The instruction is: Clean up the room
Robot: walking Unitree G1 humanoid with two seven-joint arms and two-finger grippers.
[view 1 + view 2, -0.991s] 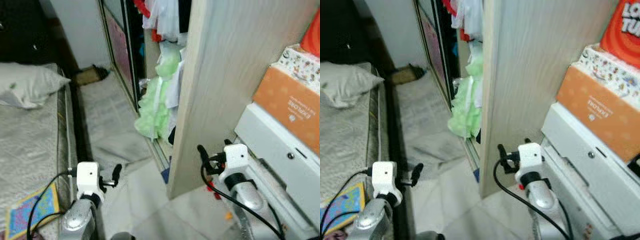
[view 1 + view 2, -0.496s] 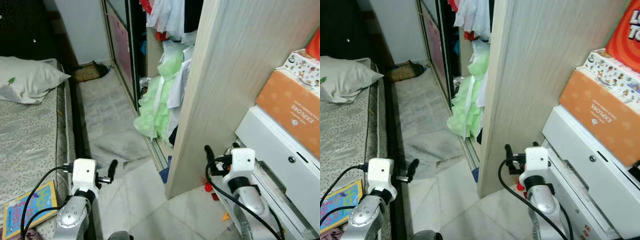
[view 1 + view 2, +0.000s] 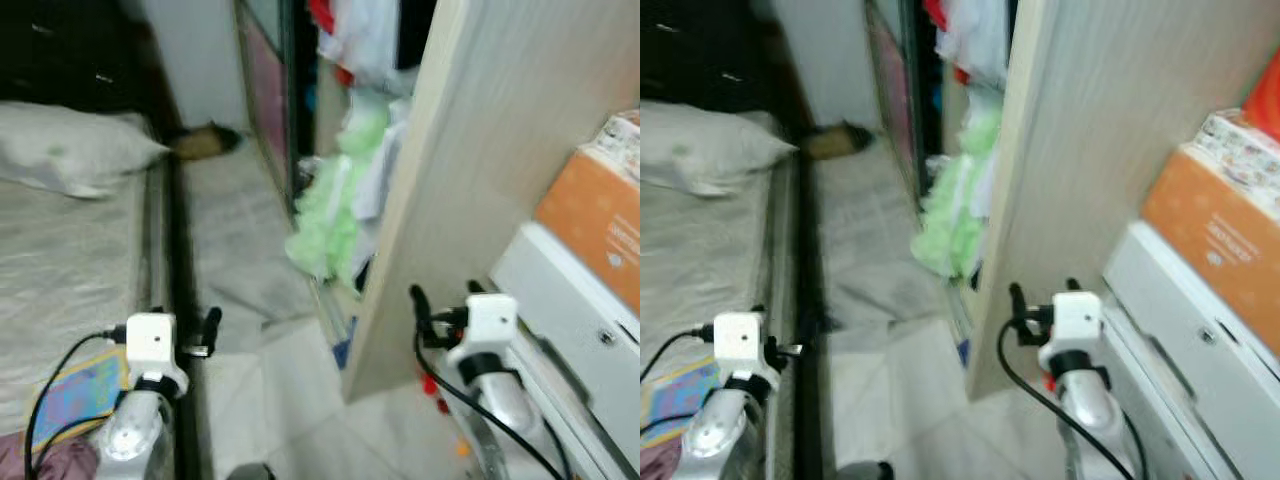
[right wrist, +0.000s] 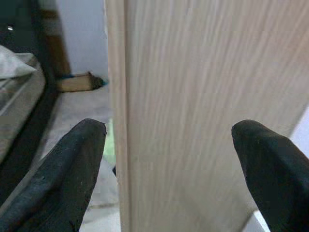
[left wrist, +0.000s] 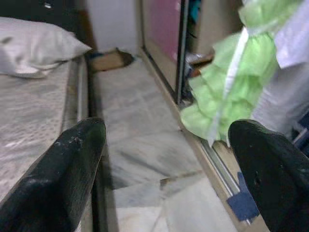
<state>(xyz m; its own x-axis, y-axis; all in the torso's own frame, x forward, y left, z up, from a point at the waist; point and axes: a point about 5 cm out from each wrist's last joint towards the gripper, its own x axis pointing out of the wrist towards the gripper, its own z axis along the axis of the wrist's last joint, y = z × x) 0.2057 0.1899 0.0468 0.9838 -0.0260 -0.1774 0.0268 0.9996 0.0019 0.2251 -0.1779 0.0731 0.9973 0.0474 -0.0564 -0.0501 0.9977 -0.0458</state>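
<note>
1. The left gripper has its two black fingers wide apart, and nothing is between them. It points down the strip of floor between the bed and the wardrobe.

2. The right gripper also has its fingers wide apart and holds nothing. It points right at the pale wooden panel of the wardrobe, which is very near.

3. Beside the left gripper is the bed with a white pillow. A bright picture book lies on the bed's near edge.

4. A frilly green dress hangs out of the open wardrobe and down to the floor. A brown thing sits at the far end of the floor, too blurry to name.

5. Boxes, one of them orange, are stacked on the right.

6. I think the robot is looking for what to tidy. Nothing is picked up yet.

7. Next it should pick one thing, maybe the dress, then step closer and reach with an open gripper.
</note>
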